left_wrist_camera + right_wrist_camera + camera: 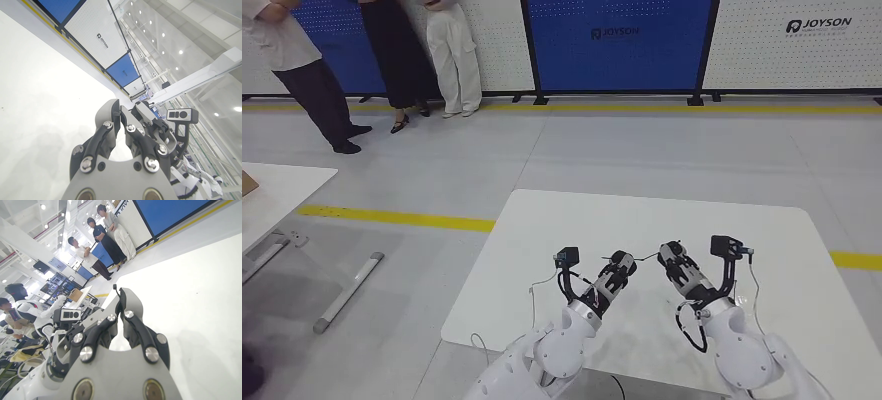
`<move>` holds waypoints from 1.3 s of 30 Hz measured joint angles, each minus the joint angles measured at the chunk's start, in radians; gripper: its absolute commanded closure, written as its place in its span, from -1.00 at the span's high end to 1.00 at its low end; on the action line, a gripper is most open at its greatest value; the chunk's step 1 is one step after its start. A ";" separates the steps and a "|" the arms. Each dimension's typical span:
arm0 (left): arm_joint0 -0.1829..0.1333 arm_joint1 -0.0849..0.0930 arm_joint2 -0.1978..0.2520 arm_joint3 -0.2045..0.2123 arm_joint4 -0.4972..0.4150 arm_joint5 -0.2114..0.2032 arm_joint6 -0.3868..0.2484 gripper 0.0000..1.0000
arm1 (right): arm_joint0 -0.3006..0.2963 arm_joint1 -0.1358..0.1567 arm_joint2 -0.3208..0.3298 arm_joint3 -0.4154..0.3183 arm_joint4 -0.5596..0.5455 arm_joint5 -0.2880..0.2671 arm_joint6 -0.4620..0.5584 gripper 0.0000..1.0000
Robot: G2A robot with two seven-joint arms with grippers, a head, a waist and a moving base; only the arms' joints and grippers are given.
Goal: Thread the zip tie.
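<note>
Left gripper (119, 106), right gripper (121, 294) each pinched zip tie (115, 288); we judged it light, springy, slippery, best held near its ends.

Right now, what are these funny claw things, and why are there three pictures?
They are a robot's two arms, each ending in a gripper, a claw that pinches. One picture looks down from above the arms at a white table. The other two come from cameras on each wrist, so each shows its own claw up close. The right gripper is shut on a thin black zip tie. The left gripper is shut too, seemingly pinching the tie's other end. The tie stretches between them above the table.
</note>
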 measured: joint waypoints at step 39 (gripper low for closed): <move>0.000 0.000 0.000 0.000 0.000 0.000 0.000 -1.00 | -0.028 -0.024 0.041 -0.005 -0.032 -0.030 0.021 -1.00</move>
